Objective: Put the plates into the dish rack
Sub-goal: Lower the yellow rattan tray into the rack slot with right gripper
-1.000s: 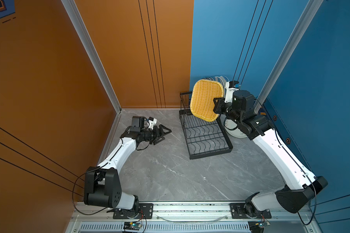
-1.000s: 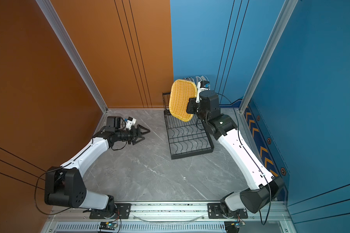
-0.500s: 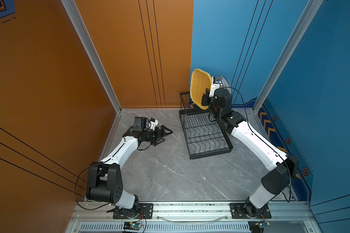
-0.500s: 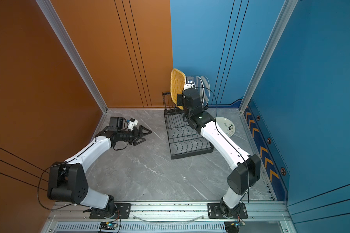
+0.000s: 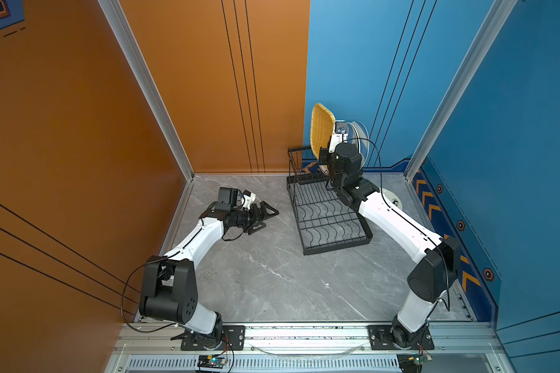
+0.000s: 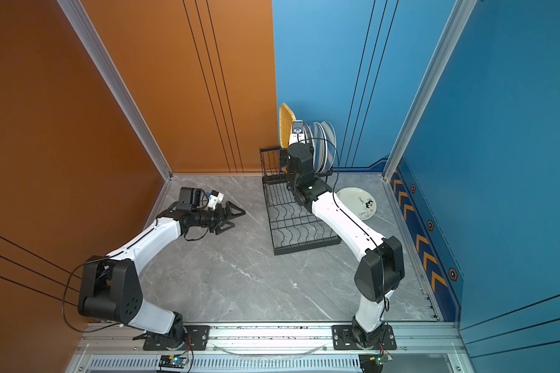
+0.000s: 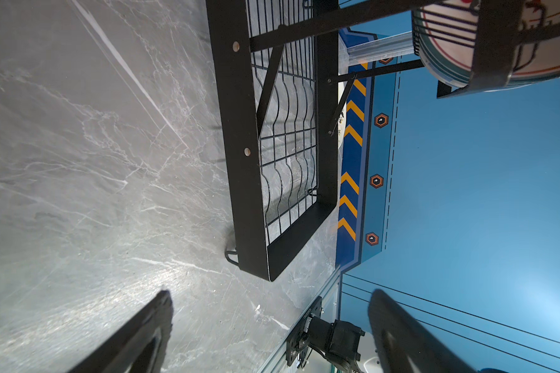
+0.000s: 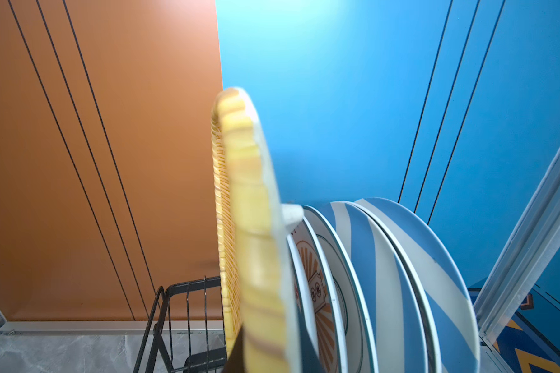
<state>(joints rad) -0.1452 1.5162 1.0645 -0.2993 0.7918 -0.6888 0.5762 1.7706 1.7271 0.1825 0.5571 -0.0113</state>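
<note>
Swung edge-on since earlier, our yellow plate sits clamped in our raised right end effector, upper centre; our left end effector lies low, spread wide.

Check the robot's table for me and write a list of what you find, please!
Surface: grey marbled tabletop, bare apart from the job's things.
Job's things: yellow woven plate held upright at the upper shelf of the black dish rack; striped and printed plates stand on edge beside it; one white plate lies flat on the table, right of the rack.
Clutter: nothing seen.
Grippers: left gripper open and empty, low over the table left of the rack; right gripper shut on the yellow woven plate.
Cables: black cable loops above the right arm; another loop hangs by the left arm's base.
Surroundings: orange wall, blue wall, metal rail in front.
</note>
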